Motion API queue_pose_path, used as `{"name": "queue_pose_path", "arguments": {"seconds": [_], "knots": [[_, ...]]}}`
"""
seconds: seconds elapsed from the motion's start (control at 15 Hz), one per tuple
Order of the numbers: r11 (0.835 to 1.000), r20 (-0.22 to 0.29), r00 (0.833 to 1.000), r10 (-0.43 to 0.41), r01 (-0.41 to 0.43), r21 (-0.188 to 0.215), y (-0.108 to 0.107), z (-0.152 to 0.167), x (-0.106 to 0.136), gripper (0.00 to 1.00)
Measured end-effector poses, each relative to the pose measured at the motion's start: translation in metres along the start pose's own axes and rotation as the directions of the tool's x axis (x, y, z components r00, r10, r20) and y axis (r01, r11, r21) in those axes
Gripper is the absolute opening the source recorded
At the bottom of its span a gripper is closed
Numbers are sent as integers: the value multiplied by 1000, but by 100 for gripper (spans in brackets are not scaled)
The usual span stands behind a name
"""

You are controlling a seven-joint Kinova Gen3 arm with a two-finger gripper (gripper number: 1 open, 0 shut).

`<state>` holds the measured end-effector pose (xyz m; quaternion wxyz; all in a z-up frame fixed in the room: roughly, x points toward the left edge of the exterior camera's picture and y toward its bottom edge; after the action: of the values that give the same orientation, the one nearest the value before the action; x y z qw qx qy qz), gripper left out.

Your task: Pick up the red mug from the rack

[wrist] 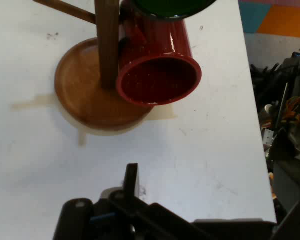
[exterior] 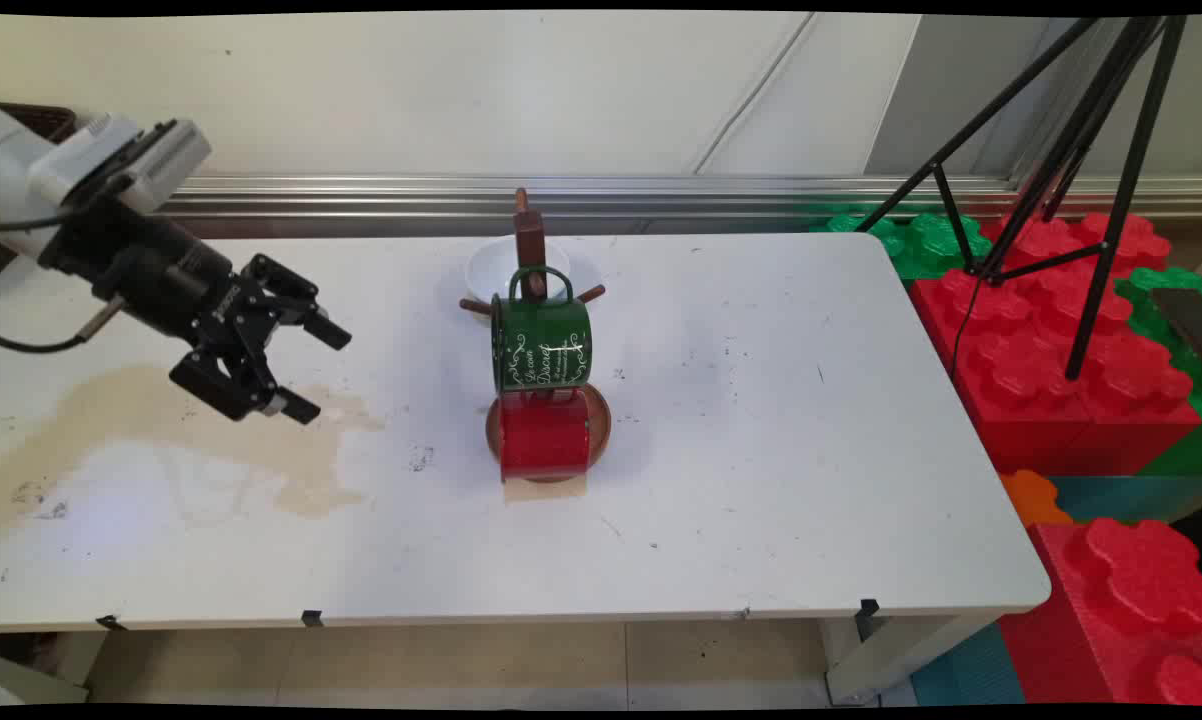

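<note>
The claw (exterior: 296,372) hangs empty above the table (exterior: 761,480), its fingers spread apart. It is well left of the mug stand (exterior: 529,240), where a green mug (exterior: 541,345) and a red mug (exterior: 544,438) hang.

A stained white table (exterior: 761,420) fronts a pale wall (exterior: 411,90); a black tripod (exterior: 1071,170) stands over what look like foam blocks (exterior: 1051,360).

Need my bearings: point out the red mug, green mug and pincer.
red mug (wrist: 157,80): hand view, inside its open mouth.
green mug (exterior: 541,345): main view, lettered side.
pincer (exterior: 316,370): main view, between the open fingertips.
</note>
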<state>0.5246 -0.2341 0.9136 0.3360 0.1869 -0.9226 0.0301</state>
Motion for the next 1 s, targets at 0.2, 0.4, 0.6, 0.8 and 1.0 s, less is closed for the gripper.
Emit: {"name": "queue_pose_path", "arguments": {"seconds": [0.2,0.4,0.6,0.8,1.0], "knots": [[1000,-6,1000,-9,9,-15,6,9,-11,100],[999,-15,1000,-19,18,-28,12,18,-21,100],[999,-27,999,-35,34,-36,19,27,-32,100],[998,-34,998,-45,44,-40,23,32,-41,100],[998,-32,998,-53,51,-44,27,34,-51,100]]}}
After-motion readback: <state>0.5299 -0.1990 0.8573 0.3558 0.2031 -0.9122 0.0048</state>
